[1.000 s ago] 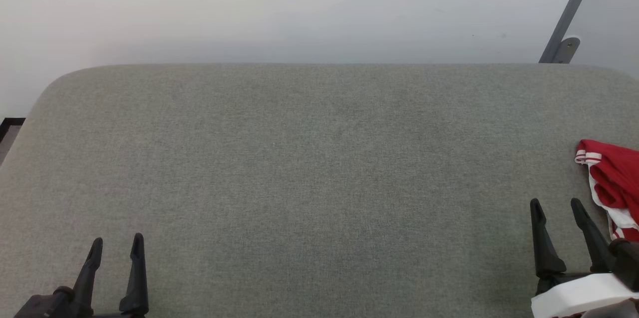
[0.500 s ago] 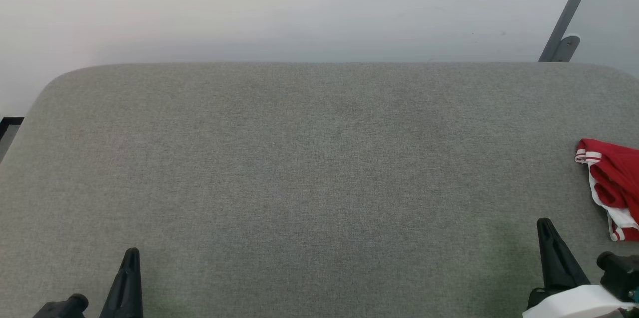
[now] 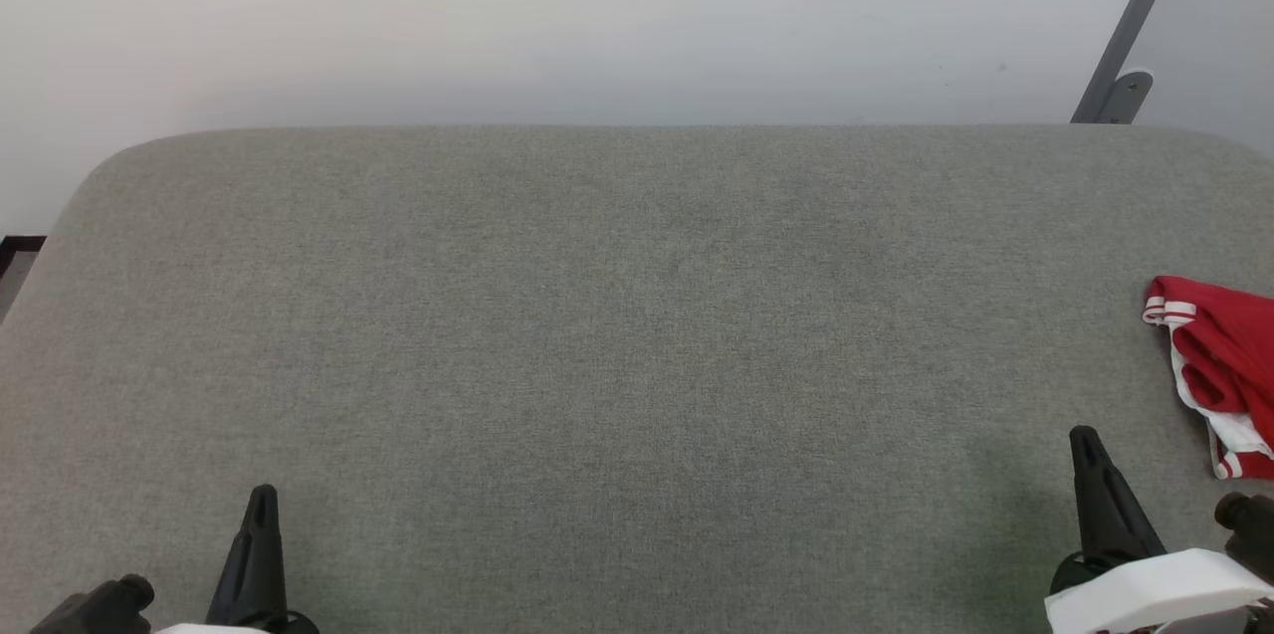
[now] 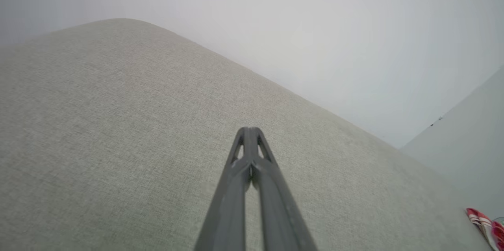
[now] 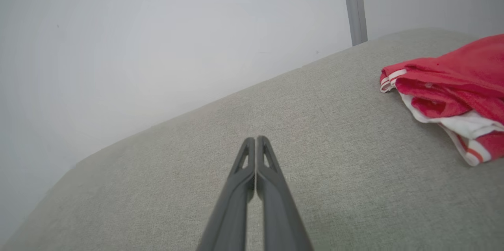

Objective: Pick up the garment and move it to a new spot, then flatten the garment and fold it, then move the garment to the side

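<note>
The garment (image 3: 1219,365), bright red with white-and-red striped trim, lies crumpled at the right edge of the grey fabric surface (image 3: 637,335); part of it runs out of the head view. It also lies at the right of the right wrist view as the garment (image 5: 449,93), and as a small red patch, the garment (image 4: 486,225), in the left wrist view. My right gripper (image 3: 1087,450) is at the lower right, a little left of the garment and apart from it, shut and empty (image 5: 256,140). My left gripper (image 3: 261,510) is at the lower left, shut and empty (image 4: 249,131).
A pale wall (image 3: 597,7) rises behind the surface's rounded far edge. A grey metal bar with a bracket (image 3: 1125,67) leans at the upper right. The broad middle of the fabric surface lies flat and bare.
Both grippers have gone from open to shut and drawn back toward the bottom edge. The garment lies where it was.
</note>
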Controlling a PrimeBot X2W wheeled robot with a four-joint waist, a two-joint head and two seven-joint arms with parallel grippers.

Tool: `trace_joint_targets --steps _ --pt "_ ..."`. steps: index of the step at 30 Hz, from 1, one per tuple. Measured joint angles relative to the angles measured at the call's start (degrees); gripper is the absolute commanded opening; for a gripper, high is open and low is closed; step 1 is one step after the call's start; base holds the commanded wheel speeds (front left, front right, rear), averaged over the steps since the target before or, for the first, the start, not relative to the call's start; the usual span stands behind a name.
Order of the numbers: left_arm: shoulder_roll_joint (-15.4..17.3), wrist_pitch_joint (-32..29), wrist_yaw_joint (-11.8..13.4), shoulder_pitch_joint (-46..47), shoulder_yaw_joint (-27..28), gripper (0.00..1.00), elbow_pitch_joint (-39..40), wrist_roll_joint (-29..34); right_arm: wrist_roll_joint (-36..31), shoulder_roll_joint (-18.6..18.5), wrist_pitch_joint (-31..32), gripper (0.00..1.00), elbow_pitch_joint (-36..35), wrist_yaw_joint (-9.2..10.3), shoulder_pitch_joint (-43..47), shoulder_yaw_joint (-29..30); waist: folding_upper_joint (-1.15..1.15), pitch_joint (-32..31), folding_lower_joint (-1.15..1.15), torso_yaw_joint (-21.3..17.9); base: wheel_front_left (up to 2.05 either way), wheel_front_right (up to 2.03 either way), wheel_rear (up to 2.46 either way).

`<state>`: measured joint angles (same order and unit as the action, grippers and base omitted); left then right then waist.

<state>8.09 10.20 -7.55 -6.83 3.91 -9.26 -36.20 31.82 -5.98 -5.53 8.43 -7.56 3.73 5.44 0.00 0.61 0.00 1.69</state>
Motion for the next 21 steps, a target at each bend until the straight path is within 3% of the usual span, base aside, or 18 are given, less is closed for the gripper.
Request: trace_joint_targets --steps 21 --pt "-1.2 -4.3 0.0 3.2 0.5 0.00 -1.4 -14.9 16.2 0.7 3.1 0.00 1.5 0.00 -2.5 0.2 0.00 -0.1 0.00 -0.3 0.00 0.00 0.00"
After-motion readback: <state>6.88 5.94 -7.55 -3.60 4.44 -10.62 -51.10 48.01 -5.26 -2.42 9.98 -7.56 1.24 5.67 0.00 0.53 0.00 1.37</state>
